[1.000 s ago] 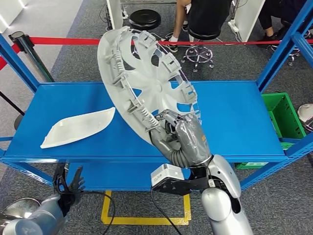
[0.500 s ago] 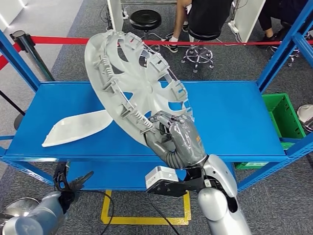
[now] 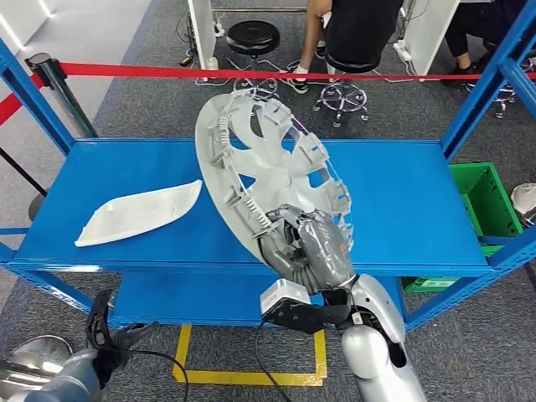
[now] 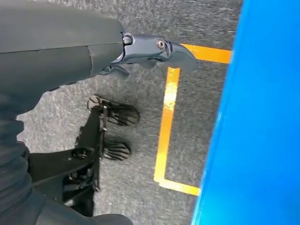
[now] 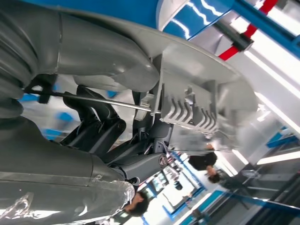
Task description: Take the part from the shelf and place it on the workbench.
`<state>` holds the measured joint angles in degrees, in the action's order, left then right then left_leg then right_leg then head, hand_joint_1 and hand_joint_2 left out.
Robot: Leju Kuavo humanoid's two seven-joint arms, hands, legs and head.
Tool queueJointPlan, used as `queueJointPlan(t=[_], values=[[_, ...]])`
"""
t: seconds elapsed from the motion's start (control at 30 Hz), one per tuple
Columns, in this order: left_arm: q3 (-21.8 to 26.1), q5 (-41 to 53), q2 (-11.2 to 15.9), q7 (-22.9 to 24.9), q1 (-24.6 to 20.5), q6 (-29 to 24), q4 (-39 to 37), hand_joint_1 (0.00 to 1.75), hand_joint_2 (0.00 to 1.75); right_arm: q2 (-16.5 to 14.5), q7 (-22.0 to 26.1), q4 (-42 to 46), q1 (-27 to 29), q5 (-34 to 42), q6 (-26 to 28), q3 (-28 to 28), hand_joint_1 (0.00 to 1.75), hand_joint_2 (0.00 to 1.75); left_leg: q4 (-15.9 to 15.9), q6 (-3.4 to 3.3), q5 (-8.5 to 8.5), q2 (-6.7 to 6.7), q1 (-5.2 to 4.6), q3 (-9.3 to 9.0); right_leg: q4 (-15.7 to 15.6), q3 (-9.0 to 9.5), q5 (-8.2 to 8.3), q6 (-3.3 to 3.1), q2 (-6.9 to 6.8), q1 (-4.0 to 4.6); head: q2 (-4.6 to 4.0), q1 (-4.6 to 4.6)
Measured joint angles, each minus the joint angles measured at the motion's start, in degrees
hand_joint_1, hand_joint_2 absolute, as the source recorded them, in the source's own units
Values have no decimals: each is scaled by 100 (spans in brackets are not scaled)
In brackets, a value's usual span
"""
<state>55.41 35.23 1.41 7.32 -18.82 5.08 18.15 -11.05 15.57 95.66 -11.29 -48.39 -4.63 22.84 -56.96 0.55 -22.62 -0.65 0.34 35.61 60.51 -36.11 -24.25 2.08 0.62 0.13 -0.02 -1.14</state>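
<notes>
Grey hubcap (image 3: 278,172), the part, is tilted above the blue shelf (image 3: 404,201), its lower rim gripped by the right hand (image 3: 310,247); the right wrist view shows the fingers (image 5: 106,126) closed on the rim (image 5: 198,101). The left hand (image 3: 114,335) hangs low beside the shelf, holding nothing, fingers (image 4: 159,49) spread. A white curved panel (image 3: 136,213) lies on the shelf, well apart. Grey carpet floor (image 3: 158,109) has yellow tape (image 3: 240,377). A red barrier band (image 3: 158,73), a black stool (image 3: 253,38) and seated people stand behind. A green crate (image 3: 487,197) is at the right. No writing can be read.
</notes>
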Motion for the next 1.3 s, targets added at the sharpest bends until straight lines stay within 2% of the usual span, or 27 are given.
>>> queueJointPlan(t=[0.07, 0.13, 0.17, 0.23, 0.3, 0.33, 0.37, 0.4, 0.43, 0.5, 0.57, 0.63, 0.67, 0.7, 0.77, 0.8, 0.83, 0.87, 0.9, 0.93, 0.97, 1.03, 1.07, 1.13, 1.17, 1.2, 1.3], values=[[9, -111, 58, -118, 71, 261, 34, 0, 175, 37, -95, -8, 31, -17, 70, -11, 175, 175, -2, 76, 20, -4, -2, -1, -75, 57, 2, -56, 31, 18, 0, -8], [41, -291, 32, -526, 324, 490, 95, 0, 175, 124, -130, -23, 72, 9, 170, -56, 175, 175, -20, 143, -12, 2, -6, -2, -100, 34, 27, -122, 45, -8, 0, -14], [70, -396, -10, -739, 479, 544, 116, 0, 175, 168, -102, -32, 83, 40, 186, -81, 175, 175, -106, 175, -119, 5, -5, 31, -115, 19, 54, -160, 48, -26, 0, -26], [147, -596, -128, -1045, 738, 534, 143, 0, 175, 220, -75, -54, 127, 69, 171, -116, 175, 175, -635, 230, -557, 7, 12, 232, -134, -32, 115, -219, 39, -47, 0, -74], [225, -758, -240, -1210, 855, 453, 193, 0, 175, 223, -109, -63, 239, 54, 140, -133, 175, 175, -1375, 262, -982, 8, 31, 489, -133, -117, 180, -233, 14, -46, 0, -102], [263, -820, -284, -1272, 875, 413, 232, 0, 175, 220, -128, -63, 308, 47, 127, -139, 175, 175, -1568, 271, -1044, 8, 36, 523, -132, -167, 217, -222, 7, -49, 0, -101], [299, -872, -326, -1325, 885, 381, 283, 0, 175, 214, -142, -63, 372, 51, 110, -143, 175, 175, -1559, 275, -992, 7, 40, 449, -131, -221, 259, -204, 14, -56, 0, -102], [328, -906, -362, -1368, 891, 358, 334, 0, 175, 208, -151, -62, 426, 68, 94, -146, 175, 175, -1335, 277, -854, 0, 48, 259, -129, -276, 306, -180, 37, -67, 0, -102], [344, -928, -397, -1405, 894, 342, 387, 0, 175, 198, -155, -61, 468, 95, 76, -151, 175, 175, -972, 281, -710, -41, 64, -15, -126, -327, 356, -150, 68, -77, 0, -103], [355, -940, -459, -1450, 902, 331, 475, 0, 175, 169, -157, -47, 529, 148, 45, -165, 175, 175, -253, 267, -604, -203, 93, -515, -127, -411, 461, -85, 142, -72, 0, -114], [362, -943, -508, -1462, 915, 322, 532, 0, 175, 146, -155, -31, 571, 182, 32, -177, 175, 175, 1, 213, -632, -291, 91, -660, -164, -447, 586, -16, 232, -61, 0, -126], [368, -947, -548, -1465, 927, 316, 571, 0, 175, 139, -152, -27, 624, 200, 26, -190, 175, 175, -2, 115, -557, -196, 89, -601, -218, -470, 675, 53, 302, -71, 0, -126], [369, -950, -566, -1466, 927, 316, 589, 0, 175, 138, -154, -27, 650, 203, 23, -198, 175, 175, 3, 63, -506, -139, 91, -568, -168, -509, 592, 83, 273, -72, 0, -114], [370, -953, -579, -1467, 927, 316, 608, 0, 175, 138, -154, -26, 667, 207, 23, -205, 175, 175, 10, 16, -448, -77, 98, -520, 14, -580, 394, 106, 210, -69, 0, -99], [373, -957, -590, -1469, 939, 316, 640, 0, 175, 137, -152, -25, 678, 209, 21, -210, 175, 175, 8, -33, -341, 37, 85, -400, 747, -787, -199, 140, 51, -63, 0, -69], [379, -957, -593, -1469, 949, 316, 652, 0, 175, 137, -151, -25, 680, 210, 21, -211, 175, 175, 5, -41, -286, 101, 75, -330, 1156, -870, -423, 151, 9, -64, 0, -64], [389, -957, -594, -1469, 956, 316, 661, 0, 175, 137, -150, -25, 685, 210, 20, -214, 175, 175, 3, -42, -233, 162, 66, -260, 1437, -884, -517, 156, -11, -65, 0, -64], [401, -957, -594, -1469, 960, 316, 670, 0, 175, 137, -149, -25, 687, 210, 20, -217, 175, 175, 1, -39, -181, 221, 58, -193, 1526, -803, -493, 153, -24, -64, 0, -65], [413, -957, -597, -1469, 961, 317, 678, 0, 175, 137, -147, -25, 688, 211, 18, -220, 175, 175, -1, -33, -133, 278, 51, -130, 1411, -614, -389, 144, -41, -64, 0, -65], [422, -952, -601, -1468, 961, 325, 684, 0, 175, 136, -145, -23, 688, 217, 11, -221, 175, 175, -3, -21, -87, 327, 45, -77, 1100, -318, -273, 128, -90, -61, 0, -66], [427, -946, -600, -1463, 963, 340, 688, 0, 175, 132, -143, -19, 684, 226, -2, -221, 175, 175, -6, 0, -46, 372, 33, -38, 675, 19, -259, 114, -195, -46, 0, -66], [431, -934, -582, -1428, 976, 376, 692, 0, 175, 115, -139, -9, 688, 251, -32, -222, 175, 175, -9, 58, 31, 455, 15, -5, -12, 497, -339, 54, -361, 2, 0, -78], [433, -936, -567, -1387, 983, 387, 692, 0, 175, 107, -138, -7, 697, 263, -43, -222, 175, 175, -6, 92, 69, 500, 13, -2, -164, 563, -393, 21, -384, 30, 0, -79], [431, -927, -595, -1186, 1008, 440, 740, 0, 175, 94, -164, -8, 738, 245, -45, -220, 175, 175, 4, 157, 123, 575, 32, 3, -205, 496, -321, -70, -286, 43, 0, -78], [397, -916, -716, -963, 1058, 492, 945, 0, 175, 74, -204, -12, 760, 196, -35, -223, 175, 175, -31, 191, 58, 538, 42, 29, -209, 454, -265, -114, -234, 35, 0, -79], [318, -973, -878, -656, 1149, 498, 1278, 0, 175, 45, -248, -15, 782, 131, -22, -231, 175, 175, -154, 220, -111, 452, 48, 80, -220, 396, -195, -156, -188, 20, 0, -90], [-523, -1861, -1461, 726, 1663, -27, 2788, 0, 175, -57, -289, -16, 877, -1, -18, -297, 175, 175, -1116, 257, -928, 161, 52, 344, -227, 150, 26, -209, -12, -2, 0, -134]])
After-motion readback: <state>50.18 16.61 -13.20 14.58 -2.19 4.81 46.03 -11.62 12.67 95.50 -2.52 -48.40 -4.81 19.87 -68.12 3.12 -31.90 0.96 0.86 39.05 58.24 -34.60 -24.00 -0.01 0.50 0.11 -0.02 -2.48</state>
